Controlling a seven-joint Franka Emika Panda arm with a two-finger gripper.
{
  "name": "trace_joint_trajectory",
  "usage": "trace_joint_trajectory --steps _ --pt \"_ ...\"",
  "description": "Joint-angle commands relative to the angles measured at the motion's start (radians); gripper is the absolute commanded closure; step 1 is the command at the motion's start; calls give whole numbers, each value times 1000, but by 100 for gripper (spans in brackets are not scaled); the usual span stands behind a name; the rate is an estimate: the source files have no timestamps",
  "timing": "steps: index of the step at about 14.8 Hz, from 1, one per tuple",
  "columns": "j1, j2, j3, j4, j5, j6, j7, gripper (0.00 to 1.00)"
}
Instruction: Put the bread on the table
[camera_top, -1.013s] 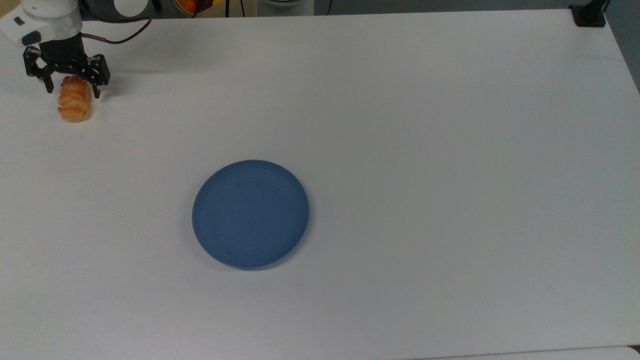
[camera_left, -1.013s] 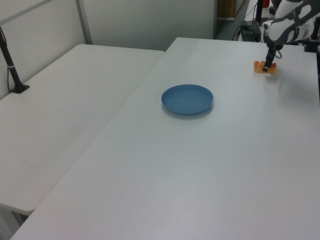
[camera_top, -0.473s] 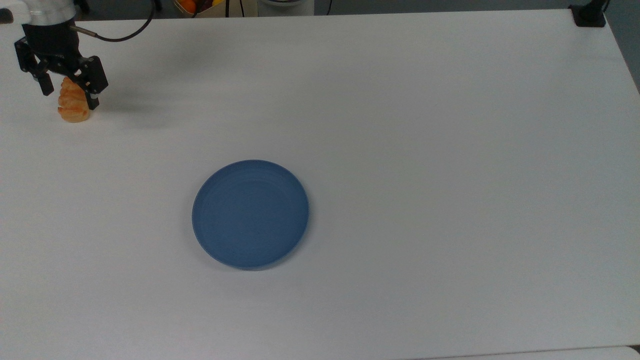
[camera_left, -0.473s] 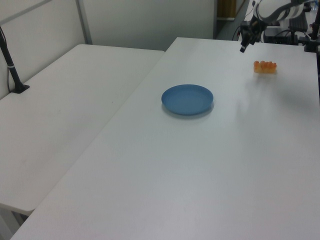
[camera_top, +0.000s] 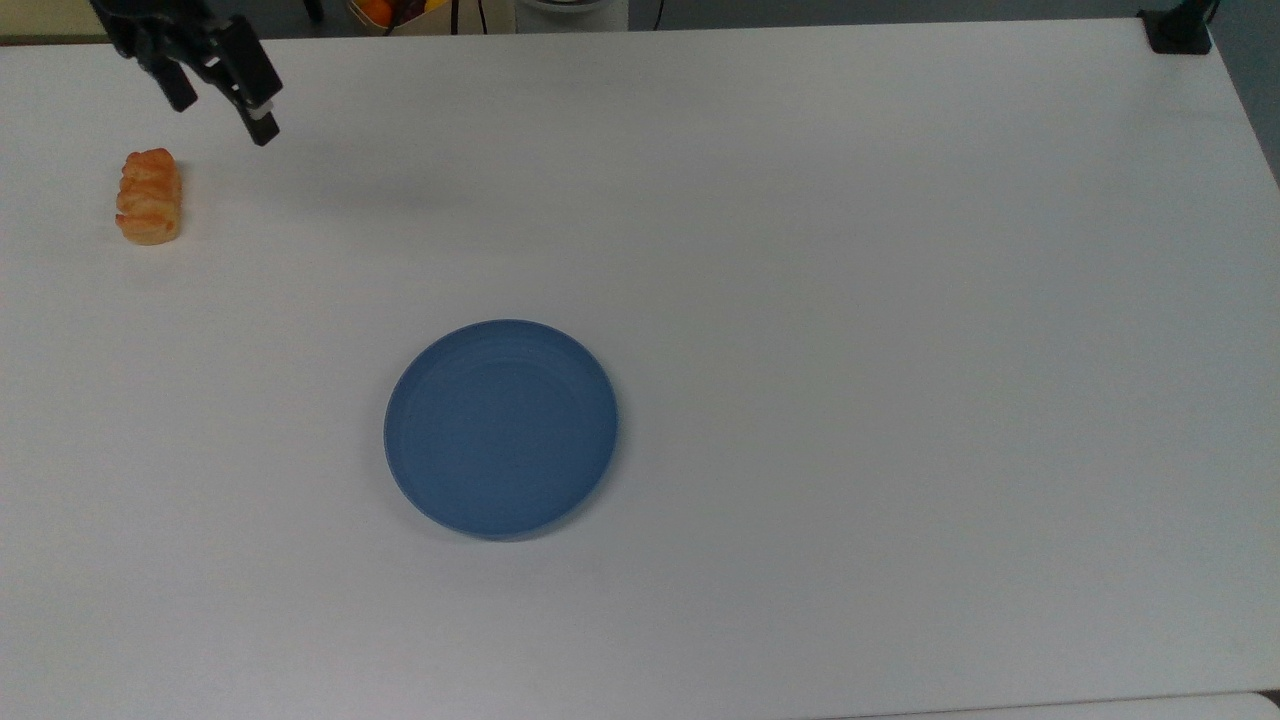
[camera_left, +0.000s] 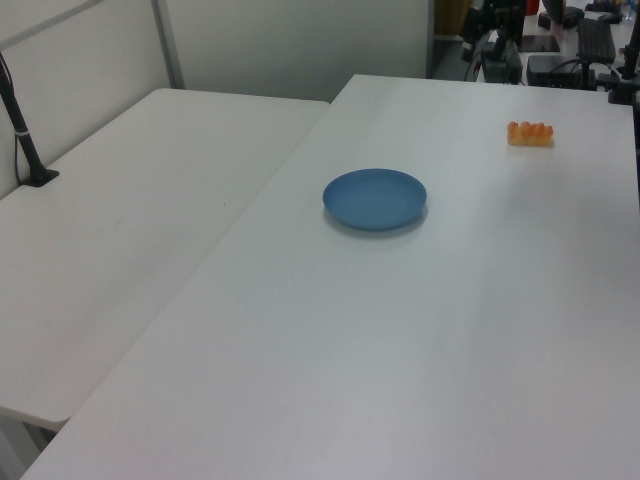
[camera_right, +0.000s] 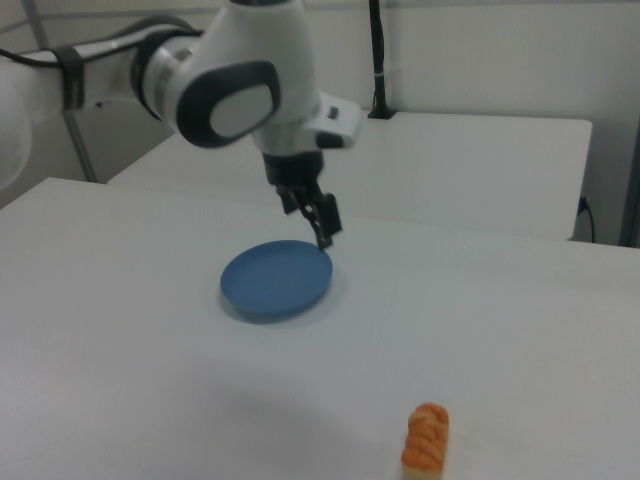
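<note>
small golden-orange flaky bread loaf is lying on the plain white matte table, near the top view's left edge | black two-finger gripper is hanging above, fingers spread, holding nothing | round blue plate is sitting mid-table, well apart

White robot arm with rounded glossy segments, a dark grey oval joint cap and black bands near the elbow. Its wrist ends in a black gripper with two slim black fingers.
</note>
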Motion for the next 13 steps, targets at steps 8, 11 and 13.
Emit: trace_joint_trajectory --steps 8,11,13 --pt "75 -123 200 7 -48 -180 201 0" --pt "145 -150 214 -5 -55 -184 251 0" --pt "191 -191 217 -58 -66 -190 241 0"
